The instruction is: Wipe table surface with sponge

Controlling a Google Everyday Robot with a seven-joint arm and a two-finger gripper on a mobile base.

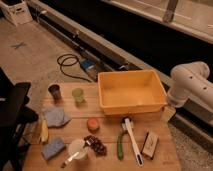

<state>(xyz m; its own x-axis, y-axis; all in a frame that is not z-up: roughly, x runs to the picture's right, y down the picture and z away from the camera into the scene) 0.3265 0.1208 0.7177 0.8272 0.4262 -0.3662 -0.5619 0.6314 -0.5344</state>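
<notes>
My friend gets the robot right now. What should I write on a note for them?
Gripper: well above the right edge of the table, beside the yellow bin.
Sponge: blue, at the table's near left corner as the camera sees it, far from the gripper, untouched.
Done: nothing yet.
Left: reach across, grasp the sponge, wipe the table.
</notes>
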